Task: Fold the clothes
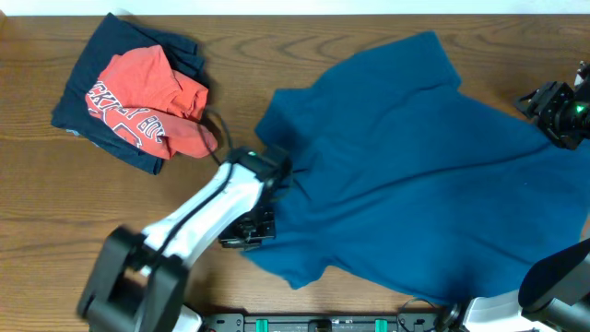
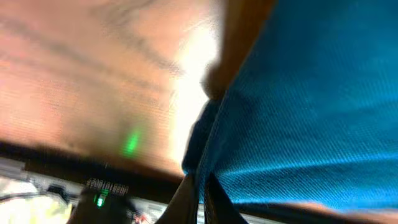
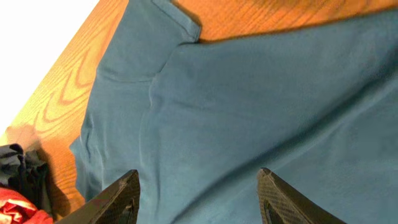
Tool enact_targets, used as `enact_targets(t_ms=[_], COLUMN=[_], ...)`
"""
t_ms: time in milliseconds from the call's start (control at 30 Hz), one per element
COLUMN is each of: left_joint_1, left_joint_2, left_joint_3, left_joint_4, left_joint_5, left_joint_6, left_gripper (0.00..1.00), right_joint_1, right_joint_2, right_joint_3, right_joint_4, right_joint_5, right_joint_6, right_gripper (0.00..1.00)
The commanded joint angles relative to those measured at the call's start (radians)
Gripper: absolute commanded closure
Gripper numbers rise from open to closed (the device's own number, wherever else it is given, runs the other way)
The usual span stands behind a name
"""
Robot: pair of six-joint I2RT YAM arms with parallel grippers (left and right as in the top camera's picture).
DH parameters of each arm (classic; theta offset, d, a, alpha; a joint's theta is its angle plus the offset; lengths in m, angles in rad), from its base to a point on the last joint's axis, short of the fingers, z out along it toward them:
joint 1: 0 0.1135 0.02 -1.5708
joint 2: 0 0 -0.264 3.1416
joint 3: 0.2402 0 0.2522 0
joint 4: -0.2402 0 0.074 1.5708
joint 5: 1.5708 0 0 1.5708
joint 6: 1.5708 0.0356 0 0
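Presently: left gripper (image 2: 200, 190), jaws pressed together, pinching an edge of the blue T-shirt (image 1: 415, 166); right gripper (image 3: 200, 198), jaws spread, cloth lying below them. Recommended: lift the pinched edge slowly, cloth seated deep between jaws.

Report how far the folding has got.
Done: nothing; the blue T-shirt lies spread and rumpled. In hand: left gripper has its jaws shut on the shirt's edge; right gripper hangs open above it. Left: every fold, plus the heaped red tee and navy garment.
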Motion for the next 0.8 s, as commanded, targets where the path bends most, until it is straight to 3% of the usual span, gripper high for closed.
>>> enact_targets(t_ms=[0,167,300,500,633,767], left_joint_1=[0.005,0.005,0.005,0.006,0.012,0.051], left_joint_2=[-0.063,-0.090,-0.089,-0.084,-0.059,0.007], left_joint_3=[-0.003,-0.003,-0.003,-0.003,-0.003,-0.003], left_joint_4=[-0.039,-0.081,-0.055,0.376,0.609,0.805], left_joint_5=[-0.025,0.005,0.023,0.013,-0.132,-0.151], left_joint_6=[-0.082,-0.102,-0.079,0.223,0.290,0.371], left_gripper=[0.87,0.83,0.71,0.66,0.66,0.67], right_joint_1=[0.006,0.006,0.006,0.006,0.006,0.006], right_joint_2=[0.001,0.001,0.001,0.003,0.004,0.004], right_joint_3=[0.005,0.005,0.005,0.005,0.004,0.003], right_joint_4=[-0.002,-0.005,-0.005,-0.005,-0.006,-0.012], right_joint_5=[0.007,0.045,0.049,0.048,0.049,0.049], right_joint_6=[-0.013,-0.013,-0.013,-0.008,-0.009,-0.009], right_gripper=[0.41,0.40,0.38,0.37,0.36,0.36])
